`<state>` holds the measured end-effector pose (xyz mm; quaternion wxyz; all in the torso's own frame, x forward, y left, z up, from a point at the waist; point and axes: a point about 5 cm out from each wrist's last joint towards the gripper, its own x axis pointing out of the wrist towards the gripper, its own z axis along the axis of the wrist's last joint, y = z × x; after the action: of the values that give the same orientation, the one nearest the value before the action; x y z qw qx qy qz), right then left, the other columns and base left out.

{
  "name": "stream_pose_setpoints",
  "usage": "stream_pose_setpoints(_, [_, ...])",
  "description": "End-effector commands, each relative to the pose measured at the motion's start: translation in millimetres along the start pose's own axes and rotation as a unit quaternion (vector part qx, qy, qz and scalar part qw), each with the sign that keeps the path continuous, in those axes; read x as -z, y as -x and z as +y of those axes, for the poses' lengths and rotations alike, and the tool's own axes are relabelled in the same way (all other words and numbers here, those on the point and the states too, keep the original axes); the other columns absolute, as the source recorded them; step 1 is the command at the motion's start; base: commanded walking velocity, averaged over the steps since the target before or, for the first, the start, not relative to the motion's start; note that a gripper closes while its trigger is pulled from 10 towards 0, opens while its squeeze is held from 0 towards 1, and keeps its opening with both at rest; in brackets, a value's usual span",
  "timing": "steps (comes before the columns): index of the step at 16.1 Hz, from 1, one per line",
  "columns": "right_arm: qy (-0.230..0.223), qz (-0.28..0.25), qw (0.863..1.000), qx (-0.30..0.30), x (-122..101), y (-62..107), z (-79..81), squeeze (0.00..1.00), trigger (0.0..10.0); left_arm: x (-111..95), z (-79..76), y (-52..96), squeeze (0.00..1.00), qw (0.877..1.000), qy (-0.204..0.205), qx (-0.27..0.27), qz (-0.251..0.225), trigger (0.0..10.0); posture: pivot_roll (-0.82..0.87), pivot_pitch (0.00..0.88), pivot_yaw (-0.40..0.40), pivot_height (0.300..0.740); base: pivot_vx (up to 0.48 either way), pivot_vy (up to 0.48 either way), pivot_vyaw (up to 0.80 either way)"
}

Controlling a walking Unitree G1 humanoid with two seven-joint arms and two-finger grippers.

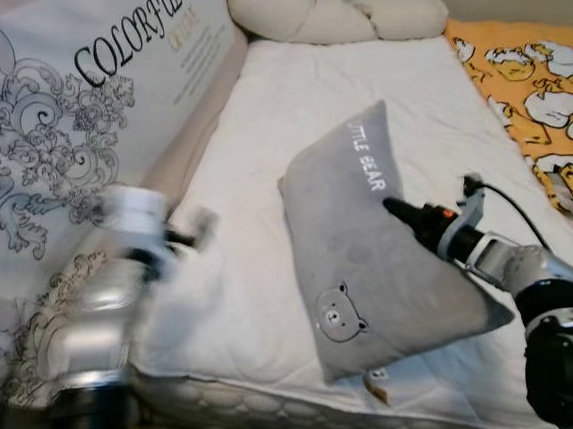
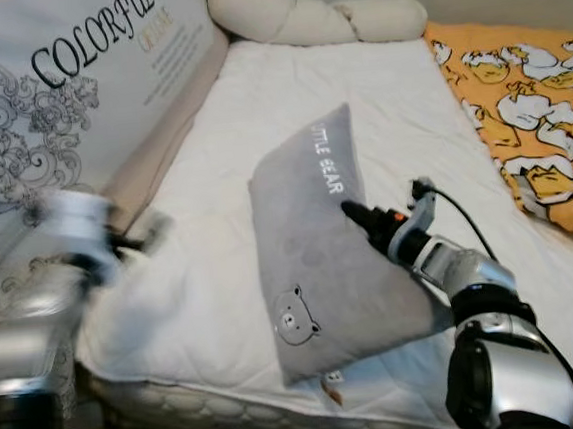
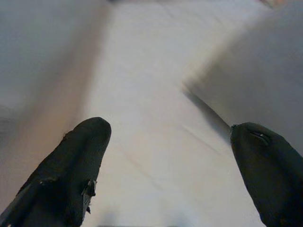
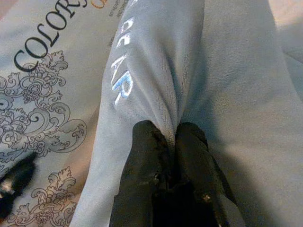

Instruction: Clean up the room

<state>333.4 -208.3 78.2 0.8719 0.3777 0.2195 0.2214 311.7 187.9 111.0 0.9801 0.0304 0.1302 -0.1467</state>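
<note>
A grey pillow (image 1: 370, 247) with a bear face and the words LITTLE BEAR lies on the white mattress (image 1: 356, 88). My right gripper (image 1: 399, 211) is shut on a fold of the pillow's fabric, and the right wrist view shows the cloth pinched between its fingertips (image 4: 161, 137). My left gripper (image 1: 192, 228) is blurred, hovering over the mattress's left edge. In the left wrist view its fingers (image 3: 75, 165) stand wide open above the white sheet, with the pillow's edge (image 3: 251, 80) off to one side.
A large printed board (image 1: 68, 123) reading COLORFUL leans along the bed's left side. A cream bolster (image 1: 319, 16) lies at the head. An orange duck-patterned blanket (image 1: 537, 92) covers the right part of the bed.
</note>
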Motion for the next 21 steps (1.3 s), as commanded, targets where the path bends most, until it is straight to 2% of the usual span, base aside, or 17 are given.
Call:
stream_pose_setpoints(1, [-0.001, 0.035, 0.999, 0.026, 15.3, 1.5, -7.5, 0.00, 0.0, 0.9, -6.7, -15.7, 1.00, 0.999, 0.025, 0.026, 0.006, 10.0, 0.05, 0.000, 0.004, 0.740, 0.000, 0.000, 0.00])
stream_pose_setpoints(2, [0.002, 0.034, 0.999, 0.028, 14.4, 1.3, -7.7, 0.00, 0.0, 7.3, -13.1, -26.0, 1.00, 0.998, 0.033, 0.047, 0.036, 10.0, 0.04, 0.000, 0.006, 0.740, 0.000, 0.000, 0.00])
stream_pose_setpoints(3, [0.004, 0.034, 0.999, 0.028, 13.9, 1.3, -7.7, 0.00, 0.0, 9.6, -15.8, -29.7, 1.00, 0.997, 0.035, 0.056, 0.046, 10.0, 0.03, 0.000, 0.006, 0.740, 0.000, 0.000, 0.00])
stream_pose_setpoints(5, [0.008, 0.032, 0.999, 0.030, 11.5, 2.7, -8.6, 0.00, 0.0, 18.4, -25.4, -46.6, 1.00, 0.993, 0.071, 0.056, 0.072, 10.0, 0.01, 0.000, 0.010, 0.740, 0.000, 0.000, 0.00])
stream_pose_setpoints(6, [0.018, 0.029, 0.999, 0.024, 6.8, 2.1, -5.7, 0.00, 0.0, 30.9, -38.8, -55.0, 1.00, 0.990, 0.066, 0.068, 0.104, 10.0, -0.02, 0.000, 0.018, 0.740, 0.000, 0.000, 0.00])
stream_pose_setpoints(7, [0.023, 0.028, 0.999, 0.018, 4.8, 0.8, -3.1, 0.00, 0.0, 34.2, -41.4, -56.0, 1.00, 0.990, 0.059, 0.068, 0.111, 10.0, -0.02, 0.000, 0.018, 0.740, 0.000, 0.000, 0.00])
stream_pose_setpoints(8, [0.049, 0.022, 0.998, -0.018, -7.0, -10.4, 17.0, 0.00, 0.0, 34.9, -36.3, -57.2, 1.00, 0.991, 0.073, 0.037, 0.107, 10.0, -0.04, 0.000, 0.027, 0.740, 0.000, 0.000, 0.00])
stream_pose_setpoints(9, [0.054, 0.020, 0.998, -0.025, -9.1, -12.5, 21.1, 0.00, 0.0, 34.4, -34.7, -57.5, 1.00, 0.991, 0.079, 0.031, 0.104, 10.0, -0.04, 0.000, 0.027, 0.740, 0.000, 0.000, 0.00])
stream_pose_setpoints(10, [0.064, 0.011, 0.995, -0.079, -18.5, -27.3, 51.4, 0.00, 0.0, 33.4, -25.8, -55.2, 1.00, 0.992, 0.086, 0.022, 0.094, 10.0, -0.02, 0.000, 0.012, 0.740, 0.000, 0.000, 0.00])
stream_pose_setpoints(12, [0.073, 0.002, 0.989, -0.131, -25.4, -46.8, 89.7, 0.00, 0.0, 32.5, -12.3, -52.0, 1.00, 0.993, 0.090, 0.011, 0.082, 10.0, -0.01, 0.000, 0.005, 0.740, 0.000, 0.000, 0.00])
stream_pose_setpoints(13, [0.075, 0.000, 0.987, -0.141, -27.0, -52.0, 99.6, 0.00, 0.0, 30.5, -5.1, -49.9, 1.00, 0.993, 0.094, 0.002, 0.071, 10.0, -0.01, 0.000, 0.003, 0.740, 0.000, 0.000, 0.00])
stream_pose_setpoints(14, [0.077, -0.005, 0.985, -0.157, -30.8, -61.1, 119.8, 0.00, 0.0, 26.6, 11.0, -43.0, 1.00, 0.994, 0.097, -0.014, 0.049, 10.0, 0.00, 0.000, 0.001, 0.740, 0.000, 0.000, 0.00])
stream_pose_setpoints(15, [0.076, -0.008, 0.983, -0.165, -32.5, -64.7, 129.0, 0.00, 0.0, 25.8, 19.0, -38.6, 1.00, 0.994, 0.094, -0.021, 0.042, 10.0, 0.01, 0.000, -0.001, 0.740, 0.000, 0.000, 0.00])
stream_pose_setpoints(17, [0.028, -0.012, 0.982, -0.188, -36.4, -75.7, 162.5, 0.00, 0.0, 37.3, 58.5, -6.4, 1.00, 0.996, 0.042, -0.067, 0.049, 10.0, 0.02, 0.000, -0.010, 0.740, 0.000, 0.000, 0.00])
stream_pose_setpoints(18, [0.011, -0.012, 0.981, -0.195, -37.0, -77.1, 168.0, 0.00, 0.0, 39.2, 65.7, 0.2, 1.00, 0.995, 0.036, -0.073, 0.052, 10.0, 0.03, 0.000, -0.011, 0.740, 0.000, 0.000, 0.00])
stream_pose_setpoints(20, [-0.059, -0.013, 0.976, -0.207, -38.7, -79.8, 179.8, 0.00, 0.0, 40.3, 86.1, 16.4, 1.00, 0.994, 0.026, -0.095, 0.056, 10.0, 0.03, 0.000, -0.018, 0.740, 0.000, 0.000, 0.00])
stream_pose_setpoints(21, [-0.077, -0.008, 0.978, -0.193, -36.7, -79.2, 172.1, 0.00, 0.0, 38.7, 91.3, 19.4, 1.00, 0.993, 0.024, -0.100, 0.056, 10.0, 0.04, 0.000, -0.018, 0.740, 0.000, 0.000, 0.00])
